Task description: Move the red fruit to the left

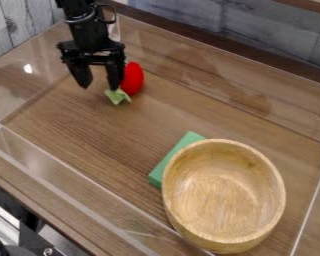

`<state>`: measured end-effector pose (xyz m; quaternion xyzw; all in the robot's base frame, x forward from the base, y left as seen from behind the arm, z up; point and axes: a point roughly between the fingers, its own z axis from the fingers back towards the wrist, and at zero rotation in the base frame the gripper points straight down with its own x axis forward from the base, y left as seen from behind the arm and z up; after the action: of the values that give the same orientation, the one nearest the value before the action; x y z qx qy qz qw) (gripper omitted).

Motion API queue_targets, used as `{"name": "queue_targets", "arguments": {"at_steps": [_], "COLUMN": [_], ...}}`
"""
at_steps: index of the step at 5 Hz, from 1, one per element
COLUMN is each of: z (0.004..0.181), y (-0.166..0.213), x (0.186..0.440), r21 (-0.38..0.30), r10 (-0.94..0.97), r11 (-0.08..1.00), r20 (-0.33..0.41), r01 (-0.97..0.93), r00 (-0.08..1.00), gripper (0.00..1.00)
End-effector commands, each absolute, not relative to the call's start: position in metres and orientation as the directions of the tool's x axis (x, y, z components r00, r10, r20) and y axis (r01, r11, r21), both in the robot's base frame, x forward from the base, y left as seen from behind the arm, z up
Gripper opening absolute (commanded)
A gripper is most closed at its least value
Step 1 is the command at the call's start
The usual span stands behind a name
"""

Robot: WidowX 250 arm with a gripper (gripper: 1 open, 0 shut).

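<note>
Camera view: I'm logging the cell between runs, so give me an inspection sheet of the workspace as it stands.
Surface: wooden table inside clear low walls.
Job's things: red fruit lying on the table, leafy cap toward the camera, free of the fingers.
Clutter: wooden bowl at front right, partly covering a green block.
Grippers: gripper open, pointing down, just left of the fruit.
Cables: black cable at the bottom-left corner.
Surroundings: grey plank wall behind.
</note>
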<state>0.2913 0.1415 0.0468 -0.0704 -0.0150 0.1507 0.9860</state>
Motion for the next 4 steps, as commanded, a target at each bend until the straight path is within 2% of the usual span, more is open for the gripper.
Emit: {"name": "queue_targets", "arguments": {"at_steps": [1, 3, 4], "z": [0.082, 0.083, 0.079], "y": [0.148, 0.141, 0.136], "x": [0.307, 0.322, 0.320], "r21": [-0.123, -0.131, -0.135], "r10": [0.348, 0.323, 0.381], "r11": [0.934, 0.942, 0.920], "r20": [0.098, 0.101, 0.098], "r01": [-0.336, -0.309, -0.367], "r00": [0.932, 0.941, 0.919], "gripper": [1.00, 1.00, 1.00]}}
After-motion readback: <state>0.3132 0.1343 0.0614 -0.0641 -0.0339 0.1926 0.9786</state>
